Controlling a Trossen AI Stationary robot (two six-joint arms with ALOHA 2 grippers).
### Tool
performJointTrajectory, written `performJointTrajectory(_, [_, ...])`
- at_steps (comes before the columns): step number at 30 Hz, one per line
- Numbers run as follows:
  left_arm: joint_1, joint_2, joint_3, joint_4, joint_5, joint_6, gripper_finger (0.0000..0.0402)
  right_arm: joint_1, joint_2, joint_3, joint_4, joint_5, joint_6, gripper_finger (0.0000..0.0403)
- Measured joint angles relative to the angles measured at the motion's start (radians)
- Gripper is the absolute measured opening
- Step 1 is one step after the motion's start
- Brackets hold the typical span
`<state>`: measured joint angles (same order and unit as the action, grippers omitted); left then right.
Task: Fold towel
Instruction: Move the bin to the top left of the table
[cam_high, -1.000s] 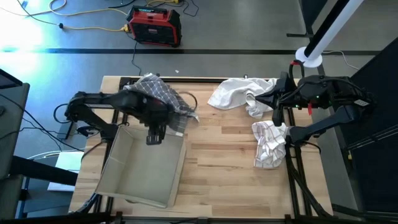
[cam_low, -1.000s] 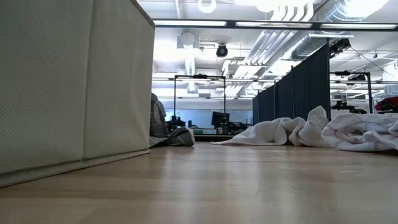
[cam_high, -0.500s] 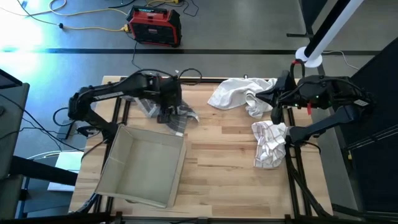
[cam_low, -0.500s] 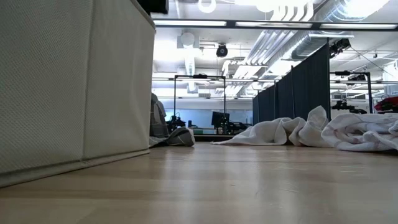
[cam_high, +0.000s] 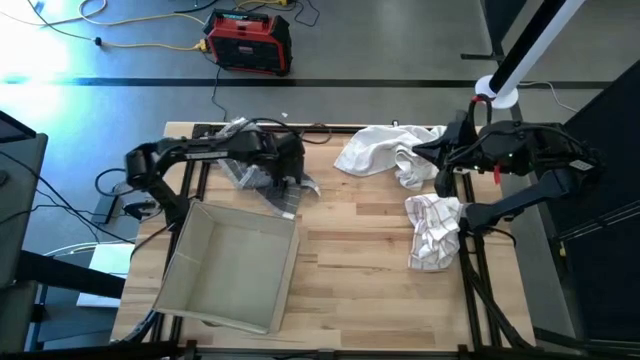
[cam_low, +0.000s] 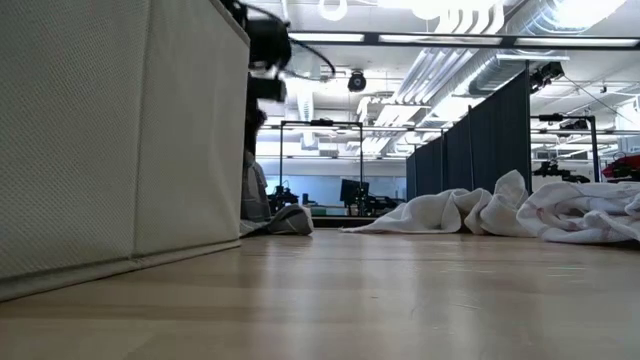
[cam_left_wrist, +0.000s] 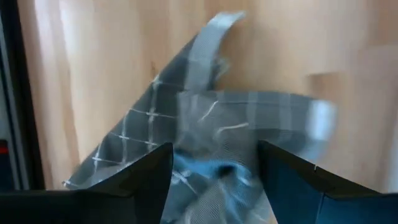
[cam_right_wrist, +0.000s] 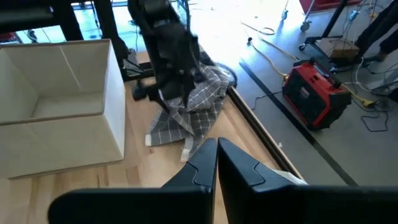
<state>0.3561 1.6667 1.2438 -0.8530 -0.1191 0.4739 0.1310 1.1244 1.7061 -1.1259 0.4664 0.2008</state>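
Observation:
A grey plaid towel (cam_high: 250, 168) lies crumpled at the far left of the table, also seen in the right wrist view (cam_right_wrist: 196, 102) and low down in the low view (cam_low: 278, 220). My left gripper (cam_high: 290, 172) hangs open above its right part, and the cloth (cam_left_wrist: 211, 124) shows between and beyond its fingers. In the low view the left gripper (cam_low: 265, 55) is well above the table. My right gripper (cam_high: 443, 160) waits shut at the far right, next to a white towel (cam_high: 380, 150).
An open beige fabric box (cam_high: 235, 265) stands at the near left, filling the left of the low view (cam_low: 110, 130). A second white, faintly checked towel (cam_high: 432, 232) lies bunched at the right. Bare wood lies in the middle and near right.
My left gripper has gone from over the box's far wall toward the table's far edge and then rightward, ending above the plaid towel. It has come into the low view at the top. The towels have not moved.

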Motion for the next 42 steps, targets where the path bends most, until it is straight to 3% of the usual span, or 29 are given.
performJointTrajectory(4, [0.025,0.085,0.005,-0.033,-0.078,-0.052,0.0174,0.0,0.0,0.0,-0.004,0.0,0.008,0.0])
performJointTrajectory(9, [0.023,0.118,0.055,-0.118,-0.099,-0.161,0.0032,0.0,0.0,0.0,-0.008,0.0,0.017,0.0])
performJointTrajectory(14, [-0.016,0.084,0.199,-0.158,-0.104,-0.256,0.0009,0.0,-0.002,0.0,-0.012,-0.001,0.006,0.0])
performJointTrajectory(21, [-0.1,0.064,0.539,-0.121,-0.101,-0.324,0.0002,0.0,-0.056,0.0,-0.026,0.028,0.001,0.0])
performJointTrajectory(26, [-0.168,0.063,0.724,0.082,-0.089,-0.365,0.0001,0.0,-0.125,0.0,-0.025,0.118,0.005,0.0])
performJointTrajectory(29, [-0.196,0.062,0.779,0.283,-0.017,-0.391,0.0001,0.0,-0.16,0.0,-0.024,0.174,0.007,0.0])
performJointTrajectory(34, [-0.233,0.064,0.795,0.628,0.155,-0.524,0.0,0.0,-0.209,0.0,-0.023,0.226,0.008,0.0])
performJointTrajectory(42, [-0.292,0.13,0.796,1.03,0.334,-0.669,0.0,0.0,-0.243,0.0,-0.025,0.23,0.026,0.0])
